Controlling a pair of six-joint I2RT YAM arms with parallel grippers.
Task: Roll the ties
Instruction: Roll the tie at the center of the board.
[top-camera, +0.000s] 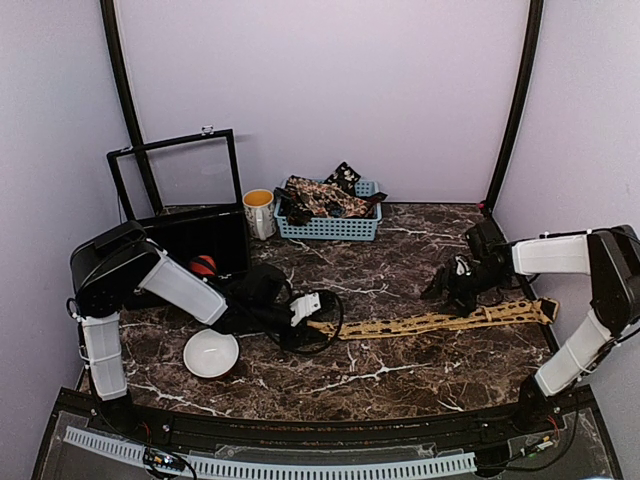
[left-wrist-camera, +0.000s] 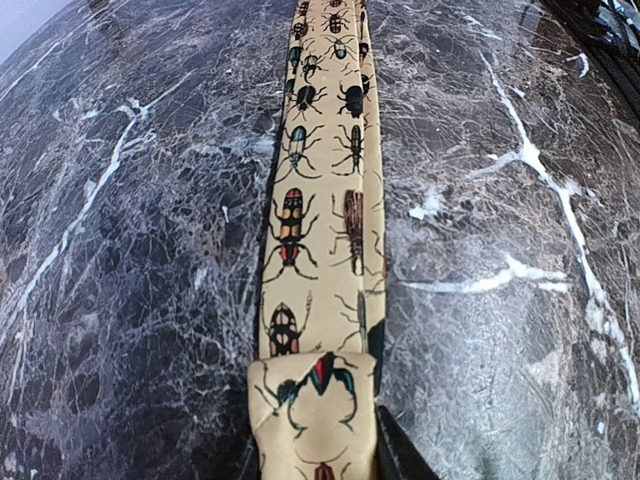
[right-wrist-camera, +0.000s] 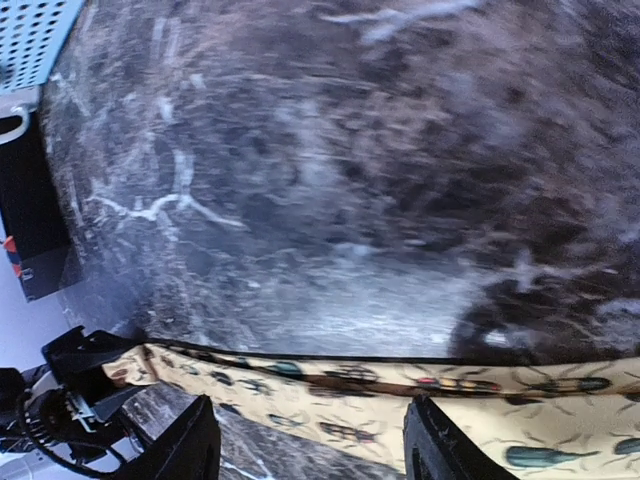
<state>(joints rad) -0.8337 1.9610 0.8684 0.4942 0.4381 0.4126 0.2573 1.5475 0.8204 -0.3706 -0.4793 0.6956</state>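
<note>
A mustard-tan tie printed with beetles lies flat across the marble table, running left to right. My left gripper is shut on its narrow left end. In the left wrist view that end is folded over once between the jaws, with a dark finger on each side of it, and the strip stretches away. My right gripper hovers over the tie's wider right part. It stands open, and the tie runs crosswise under its two fingers. Dark printed ties lie heaped in the basket.
A pale blue basket stands at the back middle, and a mug is to its left. A black open-lidded box is at back left with an orange thing before it. A white bowl sits near the left arm.
</note>
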